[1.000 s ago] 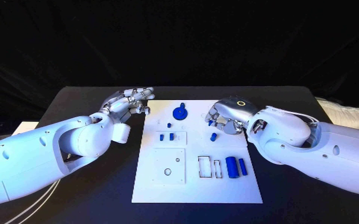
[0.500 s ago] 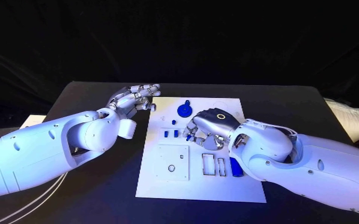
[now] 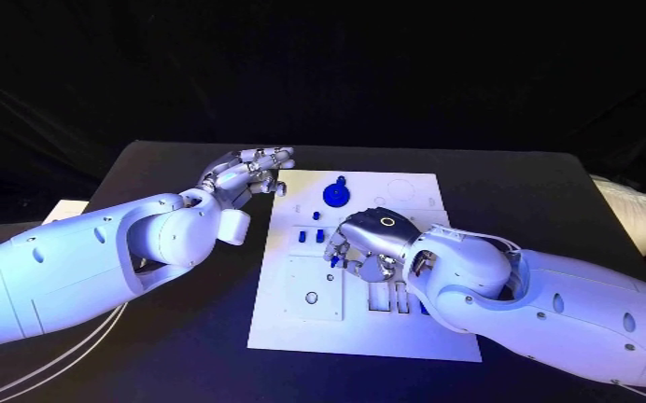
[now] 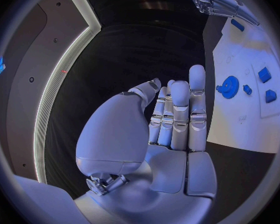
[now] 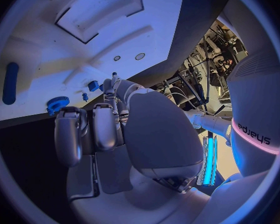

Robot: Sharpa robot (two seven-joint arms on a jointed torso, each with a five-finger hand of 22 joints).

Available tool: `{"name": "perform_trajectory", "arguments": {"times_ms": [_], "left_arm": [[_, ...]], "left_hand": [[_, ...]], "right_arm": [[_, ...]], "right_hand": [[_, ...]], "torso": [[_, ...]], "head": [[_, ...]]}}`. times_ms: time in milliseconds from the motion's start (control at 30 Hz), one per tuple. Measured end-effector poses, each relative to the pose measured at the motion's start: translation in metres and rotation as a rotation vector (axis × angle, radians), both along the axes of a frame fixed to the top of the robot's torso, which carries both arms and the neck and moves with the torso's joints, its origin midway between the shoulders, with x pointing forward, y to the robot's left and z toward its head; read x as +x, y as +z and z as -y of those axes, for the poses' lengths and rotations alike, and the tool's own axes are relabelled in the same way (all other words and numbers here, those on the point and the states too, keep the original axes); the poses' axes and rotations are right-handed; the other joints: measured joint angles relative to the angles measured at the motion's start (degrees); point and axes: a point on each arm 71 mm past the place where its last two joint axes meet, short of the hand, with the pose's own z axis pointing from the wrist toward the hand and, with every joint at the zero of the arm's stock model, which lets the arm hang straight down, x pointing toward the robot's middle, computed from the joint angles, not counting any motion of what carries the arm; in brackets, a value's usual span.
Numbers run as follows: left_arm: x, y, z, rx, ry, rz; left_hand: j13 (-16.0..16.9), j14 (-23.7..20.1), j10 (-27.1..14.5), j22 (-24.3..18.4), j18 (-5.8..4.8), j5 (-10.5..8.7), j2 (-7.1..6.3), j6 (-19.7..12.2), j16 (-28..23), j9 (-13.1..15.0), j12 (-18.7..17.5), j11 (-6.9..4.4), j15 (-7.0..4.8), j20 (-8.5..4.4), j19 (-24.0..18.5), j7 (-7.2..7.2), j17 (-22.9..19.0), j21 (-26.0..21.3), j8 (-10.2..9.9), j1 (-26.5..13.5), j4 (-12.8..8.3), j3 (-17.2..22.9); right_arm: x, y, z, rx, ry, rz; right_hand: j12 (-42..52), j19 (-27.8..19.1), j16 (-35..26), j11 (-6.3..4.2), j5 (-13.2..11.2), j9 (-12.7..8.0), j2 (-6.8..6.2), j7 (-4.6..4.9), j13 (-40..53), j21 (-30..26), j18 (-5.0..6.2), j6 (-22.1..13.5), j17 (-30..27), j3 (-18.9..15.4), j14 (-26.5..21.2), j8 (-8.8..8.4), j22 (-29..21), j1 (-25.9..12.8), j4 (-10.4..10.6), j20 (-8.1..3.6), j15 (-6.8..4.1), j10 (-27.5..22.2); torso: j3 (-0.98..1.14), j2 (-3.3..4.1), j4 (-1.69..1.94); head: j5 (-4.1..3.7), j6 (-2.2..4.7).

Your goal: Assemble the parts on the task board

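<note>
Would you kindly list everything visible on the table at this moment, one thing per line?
Black table: one, black, under everything.
White task board plate: one, white, in the middle of the table, with rectangular recesses and small holes.
Blue round gear-like part: one, blue, on the far part of the board.
Small blue block parts: at least two, blue, side by side on the board's left half, nearer than the gear.
Blue cylinder part: one, blue, lying on the board; seen in the right wrist view.
Left robot hand: one, silver, fingers straight, holding nothing, by the board's far left corner.
Right robot hand: one, silver, over the board's middle; it appears to hold a small blue peg.
</note>
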Motion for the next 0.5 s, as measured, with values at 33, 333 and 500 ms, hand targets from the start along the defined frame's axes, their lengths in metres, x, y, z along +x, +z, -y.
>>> {"name": "perform_trajectory", "arguments": {"times_ms": [33, 333, 500], "left_arm": [[0.000, 0.000, 0.000, 0.000, 0.000, 0.000], [0.000, 0.000, 0.000, 0.001, 0.000, -0.002], [0.000, 0.000, 0.000, 0.001, 0.000, -0.003]], "left_hand": [[0.0, 0.0, 0.0, 0.0, 0.00, 0.00, 0.00, 0.0, 0.0, 0.0, 0.0, 0.00, 0.00, 0.00, 0.0, 0.00, 0.0, 0.0, 0.0, 0.0, 0.0, 0.0], [0.0, 0.0, -0.2, 0.0, 0.00, 0.00, 0.00, 0.0, 0.0, 0.0, 0.0, -0.21, 0.00, 0.00, 0.0, 0.00, 0.0, 0.0, 0.0, 0.0, 0.0, 0.0], [0.0, 0.0, -0.2, 0.0, 0.00, 0.00, 0.00, 0.0, 0.0, 0.0, 0.0, -0.20, 0.00, 0.00, 0.0, 0.00, 0.0, 0.0, 0.0, 0.0, 0.0, 0.0]], "right_arm": [[0.000, -0.001, -0.001, -0.002, 0.002, -0.003], [0.001, -0.008, -0.002, -0.029, 0.008, -0.025], [0.001, -0.012, -0.003, -0.040, 0.009, -0.036]], "right_hand": [[0.0, 0.0, 0.0, -0.01, 0.0, 0.0, 0.00, 0.00, 0.0, 0.0, 0.00, 0.0, 0.0, 0.0, 0.0, 0.00, 0.0, 0.0, 0.0, 0.00, 0.00, 0.1], [0.0, -0.2, 0.0, -0.01, 0.2, 0.1, 0.16, 0.00, 0.0, 0.0, 0.00, 0.0, -0.1, 0.0, 0.2, -0.18, 0.0, -0.8, 0.0, 0.22, 0.20, 0.2], [0.0, -0.2, 0.0, 0.00, 0.2, 0.1, 0.16, 0.01, 0.0, 0.0, 0.00, 0.0, -0.1, 0.0, 0.2, -0.23, 0.0, -0.8, 0.0, 0.21, 0.20, 0.2]], "torso": [[0.02, 0.00, 0.00], [0.03, 0.03, -0.04], [0.02, 0.04, -0.05]], "head": [[0.05, -0.03], [0.34, -0.29], [0.35, -0.39]]}}
